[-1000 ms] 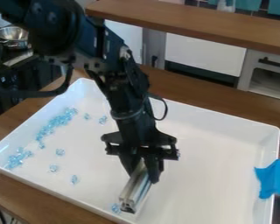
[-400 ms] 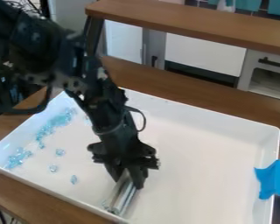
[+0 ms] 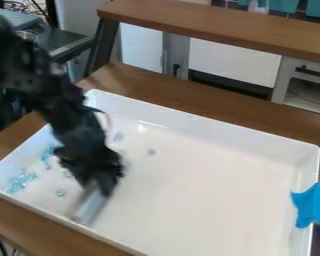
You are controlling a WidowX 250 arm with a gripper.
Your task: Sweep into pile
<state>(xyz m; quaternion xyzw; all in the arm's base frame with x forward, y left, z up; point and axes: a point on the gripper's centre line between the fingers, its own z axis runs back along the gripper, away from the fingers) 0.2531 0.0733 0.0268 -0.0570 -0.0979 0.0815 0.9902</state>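
Above the left part of the tray (image 3: 223, 129), a pale bar (image 3: 90, 206) is clasped at its upper end by the gripper (image 3: 101, 187). It is held low and slanted, presumably so that its long side can be used as a broom. Toward the left wall, blue bits lie scattered: a loose clump (image 3: 20, 181), a single bit (image 3: 60, 192) and a short strip (image 3: 47, 156) beside the arm (image 3: 74, 122). By that wall the bits could be stopped and heaped. Over the right rim, blue cloth (image 3: 313, 205) is draped, perhaps as padding.
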